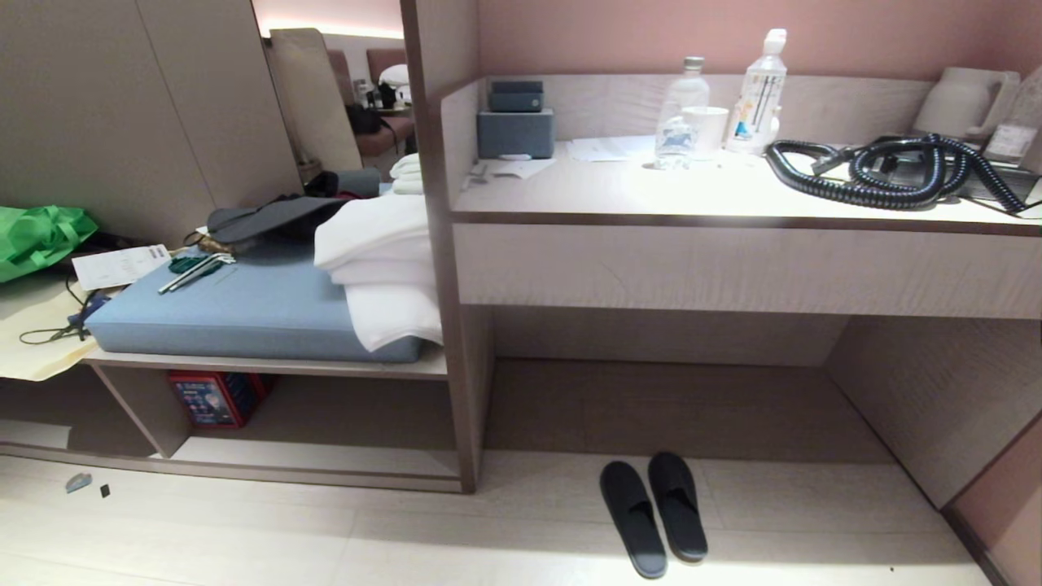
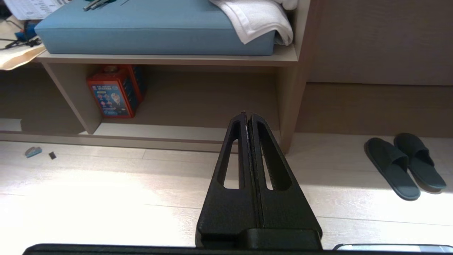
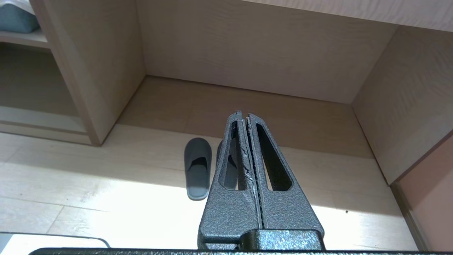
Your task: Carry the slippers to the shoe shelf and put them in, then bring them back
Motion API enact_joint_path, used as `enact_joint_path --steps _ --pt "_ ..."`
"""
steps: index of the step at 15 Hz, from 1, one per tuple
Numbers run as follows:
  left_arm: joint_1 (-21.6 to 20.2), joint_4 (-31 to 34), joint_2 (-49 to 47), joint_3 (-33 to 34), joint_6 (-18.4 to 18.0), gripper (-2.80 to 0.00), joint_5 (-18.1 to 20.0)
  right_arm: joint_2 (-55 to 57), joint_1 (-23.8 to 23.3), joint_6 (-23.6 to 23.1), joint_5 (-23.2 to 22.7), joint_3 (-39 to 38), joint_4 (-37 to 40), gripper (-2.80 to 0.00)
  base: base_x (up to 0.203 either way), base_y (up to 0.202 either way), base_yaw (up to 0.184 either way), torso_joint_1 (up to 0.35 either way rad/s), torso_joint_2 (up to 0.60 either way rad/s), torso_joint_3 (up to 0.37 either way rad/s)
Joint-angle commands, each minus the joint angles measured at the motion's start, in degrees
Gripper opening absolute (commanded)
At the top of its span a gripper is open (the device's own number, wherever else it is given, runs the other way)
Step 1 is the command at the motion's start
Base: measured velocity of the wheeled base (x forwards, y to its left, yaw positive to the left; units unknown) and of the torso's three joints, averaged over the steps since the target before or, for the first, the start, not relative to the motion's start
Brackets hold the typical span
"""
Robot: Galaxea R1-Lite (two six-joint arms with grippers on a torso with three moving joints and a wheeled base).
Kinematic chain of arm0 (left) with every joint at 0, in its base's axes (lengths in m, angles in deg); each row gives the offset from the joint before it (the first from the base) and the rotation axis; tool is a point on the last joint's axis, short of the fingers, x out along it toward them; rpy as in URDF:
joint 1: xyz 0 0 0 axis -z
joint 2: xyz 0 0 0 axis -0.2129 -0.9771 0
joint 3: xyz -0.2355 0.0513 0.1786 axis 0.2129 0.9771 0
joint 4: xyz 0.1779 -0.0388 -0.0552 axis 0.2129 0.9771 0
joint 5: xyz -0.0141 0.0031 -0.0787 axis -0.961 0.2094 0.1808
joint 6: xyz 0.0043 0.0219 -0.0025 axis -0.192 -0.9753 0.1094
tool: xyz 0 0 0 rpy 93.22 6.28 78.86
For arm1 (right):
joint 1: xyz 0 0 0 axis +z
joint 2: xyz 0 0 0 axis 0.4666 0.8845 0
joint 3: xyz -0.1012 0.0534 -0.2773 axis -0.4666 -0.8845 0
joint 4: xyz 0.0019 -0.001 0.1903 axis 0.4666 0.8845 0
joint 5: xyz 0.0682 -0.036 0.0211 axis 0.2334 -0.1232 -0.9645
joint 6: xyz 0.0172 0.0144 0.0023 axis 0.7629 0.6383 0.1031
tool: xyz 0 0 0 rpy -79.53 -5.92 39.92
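Pale floor, slippers — red box, print perhaps unreadable

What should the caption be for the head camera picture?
Two slippers lie side by side on the floor before the desk, untouched.

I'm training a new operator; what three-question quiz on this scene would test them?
1. True or false: the slippers lie on the shelf board.
2. What holds the slippers? A) left gripper B) right gripper C) neither
3. Fill in: a red box stands under the blue ___.

Key: 1 false, they lie side by side on the floor by the desk; 2 C, both grippers' fingers are shut on nothing; 3 cushion.
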Motion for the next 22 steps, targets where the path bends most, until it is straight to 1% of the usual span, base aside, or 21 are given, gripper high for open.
enact_joint_path --steps 1,3,22 --pt "0.0 0.0 -0.1 0.0 0.0 -2.80 0.0 0.1 0.0 -0.1 0.0 0.0 0.0 -2.80 0.000 0.000 0.000 0.000 0.00 0.000" --pt "0.0 0.0 -0.1 0.0 0.1 -2.80 0.0 0.1 0.0 -0.1 0.0 0.0 0.0 -2.80 0.001 0.116 0.000 0.001 0.00 0.003" --pt "0.0 0.0 -0.1 0.0 0.1 -2.80 0.0 0.1 0.0 0.0 0.0 -0.1 0.0 -2.80 0.000 0.195 -0.001 0.003 0.00 0.003"
